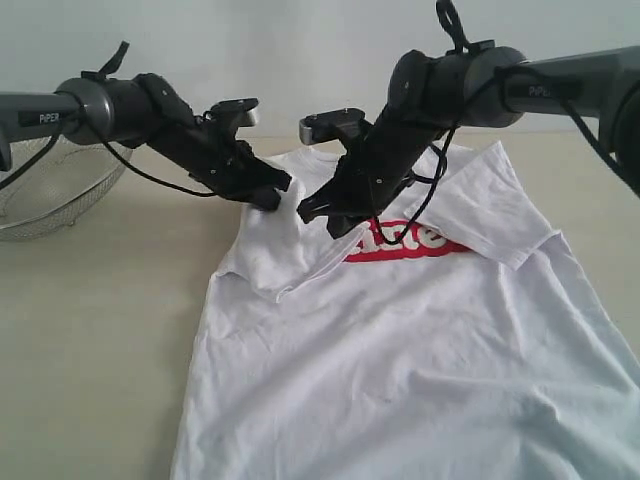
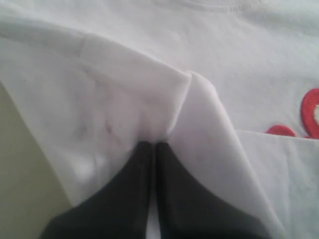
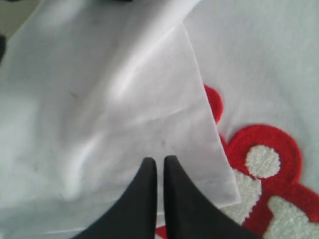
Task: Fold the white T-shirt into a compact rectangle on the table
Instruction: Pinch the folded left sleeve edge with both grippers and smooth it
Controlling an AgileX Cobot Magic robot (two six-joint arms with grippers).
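**Item 1, left gripper** (image 2: 155, 144). Jaws closed tip to tip, pinching a raised ridge of white cloth; creases run out from the pinch. It is gripping the shirt at its sleeve-side shoulder, judged to be so that the flap can be carried inward over the chest.

**Item 2, right gripper** (image 3: 159, 162). Jaws closed, tips down on the edge of the folded-in sleeve flap (image 3: 124, 99), just beside the lettering (image 3: 264, 164). Whether any cloth is caught between the tips is not clear from this angle; it may only be pressing the flap flat to set the crease.

**Item 3, white T-shirt** (image 1: 400, 350). Lies chest-up on the table, collar away from the camera, hem towards it. The sleeve under the grippers is turned in onto the chest; the opposite sleeve (image 1: 490, 215) also looks turned inward. The body is unfolded, so the task is judged to be at an early stage.

**Item 4, table** (image 1: 100, 330). Pale, matte, bare around the shirt's left side.

**Item 5, wire-mesh basket** (image 1: 50, 195). Stands at the far left edge, well apart from the shirt, beneath the left arm.
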